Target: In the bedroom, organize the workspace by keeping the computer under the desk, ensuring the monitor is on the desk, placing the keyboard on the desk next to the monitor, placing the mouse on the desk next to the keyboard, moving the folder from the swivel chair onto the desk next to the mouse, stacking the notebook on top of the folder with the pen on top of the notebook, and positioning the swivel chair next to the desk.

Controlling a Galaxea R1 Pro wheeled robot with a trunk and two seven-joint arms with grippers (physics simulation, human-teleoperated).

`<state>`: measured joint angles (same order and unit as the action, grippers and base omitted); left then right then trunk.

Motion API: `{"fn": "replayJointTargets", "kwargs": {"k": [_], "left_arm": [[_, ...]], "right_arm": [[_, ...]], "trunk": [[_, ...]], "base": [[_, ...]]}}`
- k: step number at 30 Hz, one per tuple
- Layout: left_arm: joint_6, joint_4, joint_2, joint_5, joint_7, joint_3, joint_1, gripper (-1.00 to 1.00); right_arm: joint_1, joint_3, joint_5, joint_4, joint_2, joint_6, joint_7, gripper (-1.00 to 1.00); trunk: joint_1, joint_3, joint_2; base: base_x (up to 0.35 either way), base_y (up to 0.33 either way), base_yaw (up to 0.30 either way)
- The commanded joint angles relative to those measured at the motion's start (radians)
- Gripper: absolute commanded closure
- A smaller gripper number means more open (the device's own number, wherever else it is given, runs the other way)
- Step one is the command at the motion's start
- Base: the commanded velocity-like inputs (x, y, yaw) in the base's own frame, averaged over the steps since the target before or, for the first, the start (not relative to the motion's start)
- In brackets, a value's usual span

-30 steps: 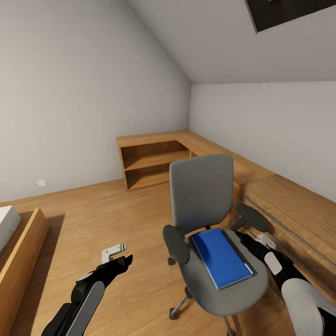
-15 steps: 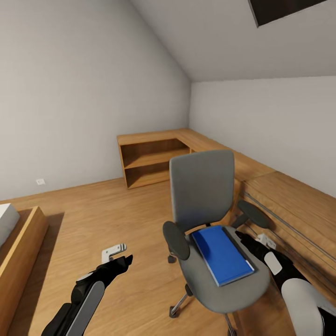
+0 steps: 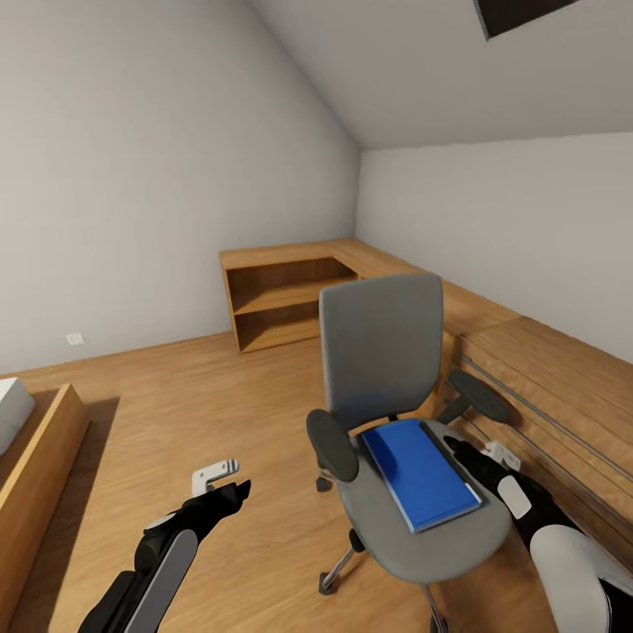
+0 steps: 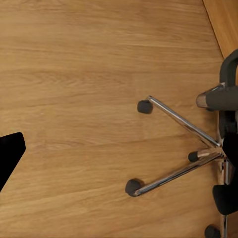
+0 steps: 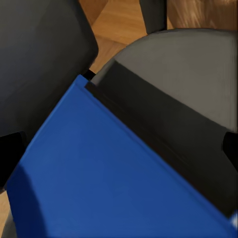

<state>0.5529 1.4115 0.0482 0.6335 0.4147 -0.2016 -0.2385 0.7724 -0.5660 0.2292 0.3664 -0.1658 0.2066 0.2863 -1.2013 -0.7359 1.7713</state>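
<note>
Head view: right gripper (image 3: 453,444), spread unclear, beside folder (image 3: 420,473) lying lengthwise on swivel chair (image 3: 387,352); right arm nearer.

One swivel chair (image 3: 387,413), with two armrests. One blue folder (image 3: 420,475) on its seat. One wooden shelf unit (image 3: 286,299). Two robot arms.
</note>
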Motion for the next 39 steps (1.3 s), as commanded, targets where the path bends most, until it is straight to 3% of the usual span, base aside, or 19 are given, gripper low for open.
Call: {"fn": "replayJointTargets", "kwargs": {"k": [1,14,18,21,24,28,39], "left_arm": [[0.001,0.001,0.001,0.011,0.01,-0.002,-0.001,-1.0],[0.001,0.0,0.001,0.011,0.011,-0.002,-0.001,-1.0],[0.001,0.0,0.001,0.012,0.011,-0.002,-0.001,-1.0],[0.001,-0.001,0.001,0.012,0.011,-0.002,-0.001,-1.0],[0.001,-0.002,0.001,0.012,0.011,-0.002,-0.001,-1.0],[0.001,-0.002,0.001,0.012,0.011,-0.002,-0.001,-1.0],[0.001,-0.002,0.001,0.012,0.011,-0.002,-0.001,-1.0]], "right_arm": [[0.001,-0.006,0.006,0.0,0.0,0.0,0.003,-1.0],[0.001,-0.005,0.004,-0.002,0.0,-0.015,-0.003,-1.0],[0.001,-0.002,0.0,-0.002,0.002,-0.015,-0.046,-1.0],[0.001,0.005,-0.017,-0.002,0.004,-0.015,-0.078,-1.0],[0.002,0.048,-0.097,-0.001,0.008,-0.014,-0.156,-1.0],[0.002,0.066,-0.132,0.0,0.011,-0.014,-0.193,-1.0],[0.001,0.075,-0.151,0.001,0.015,-0.014,-0.211,-1.0]], "trunk": [[-0.004,-0.004,0.008],[-0.054,-0.045,0.099],[-0.054,-0.045,0.099],[-0.054,-0.045,0.099],[-0.054,-0.045,0.099],[-0.054,-0.045,0.099],[-0.061,-0.051,0.113]], "base": [[0.0,0.0,0.0],[0.0,0.0,0.0],[0.0,0.0,0.0],[0.0,0.0,0.0],[0.0,0.0,0.0],[0.0,0.0,0.0],[0.0,0.0,0.0]]}}
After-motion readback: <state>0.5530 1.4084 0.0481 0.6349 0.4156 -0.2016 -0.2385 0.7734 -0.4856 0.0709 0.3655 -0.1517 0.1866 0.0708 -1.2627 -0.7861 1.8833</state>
